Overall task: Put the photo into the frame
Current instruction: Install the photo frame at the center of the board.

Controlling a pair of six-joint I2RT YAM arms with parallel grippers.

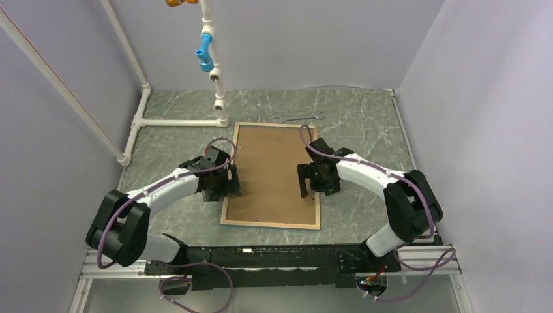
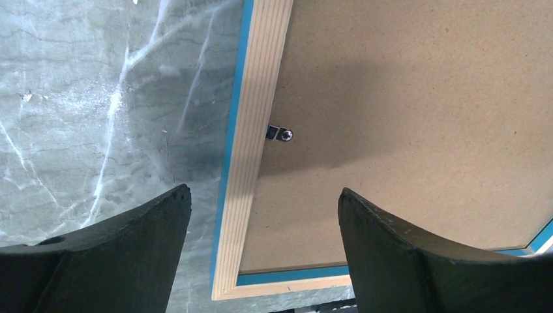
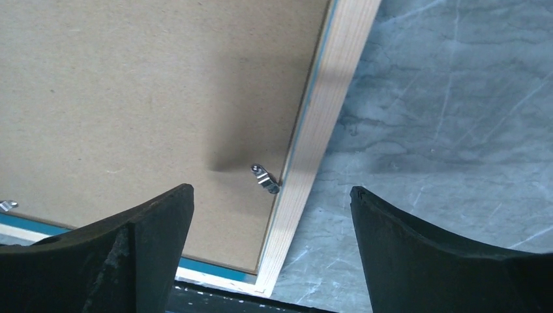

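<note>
The frame (image 1: 233, 163) lies face down in the middle of the table, pale tan wood back up, with a brown backing board (image 1: 272, 173) inside it. Blue shows along its edges in the left wrist view (image 2: 251, 150) and the right wrist view (image 3: 313, 150). The photo is hidden. My left gripper (image 1: 222, 184) is open and empty above the frame's left rail, near a metal clip (image 2: 280, 134). My right gripper (image 1: 315, 181) is open and empty above the right rail, near another clip (image 3: 266, 178).
A white pipe stand (image 1: 215, 78) with a blue fitting stands at the back left. A metal wrench (image 1: 297, 118) lies behind the frame. Purple walls close in both sides. The black arm base rail (image 1: 274, 257) runs along the near edge.
</note>
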